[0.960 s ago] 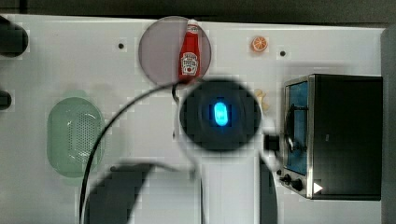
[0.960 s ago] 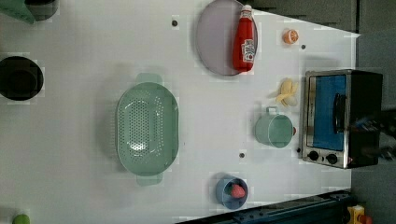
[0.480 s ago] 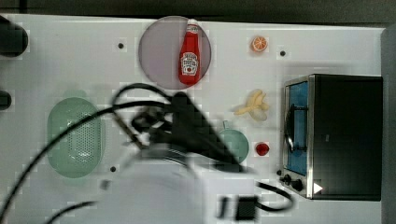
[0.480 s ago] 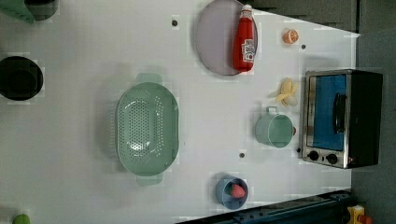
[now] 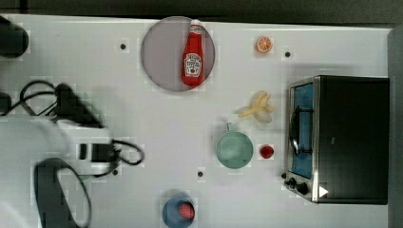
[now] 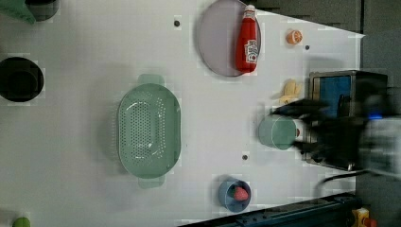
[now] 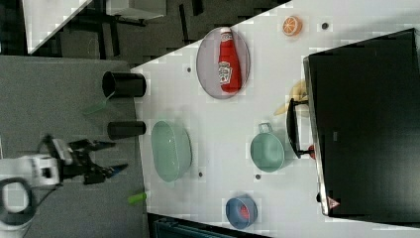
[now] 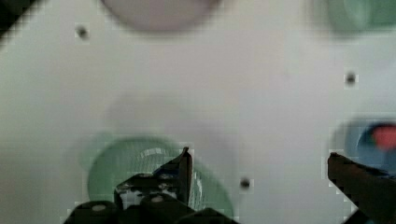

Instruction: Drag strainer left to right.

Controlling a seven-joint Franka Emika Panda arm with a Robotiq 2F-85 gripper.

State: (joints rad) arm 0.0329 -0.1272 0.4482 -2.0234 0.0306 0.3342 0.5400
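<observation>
The strainer (image 6: 149,130), a pale mint-green oval basket with rows of tiny holes, rests on the white table (image 6: 85,156) left of middle in the left view. The right view has the strainer (image 7: 171,150) near the table's left edge. My gripper (image 7: 106,157) hangs high, open and empty, well apart from it. In the wrist view the strainer (image 8: 140,170) lies below one of the two fingers (image 8: 183,164), and the gripper (image 8: 261,168) stands wide open. In the top view my arm (image 5: 71,142) hides most of the strainer.
A teal cup (image 6: 276,132) sits beside the toaster oven (image 5: 342,137). A ketchup bottle (image 5: 192,54) lies on a grey plate (image 5: 161,54). A blue bowl (image 5: 177,211) holds a red piece. Banana (image 5: 259,108), orange slice (image 5: 263,44) and two black cylinders (image 7: 124,84) stand around.
My arm has swung from the table's middle toward the top view's left, over the strainer. Its blurred shape has come in at the left view's right. The strainer has not moved.
</observation>
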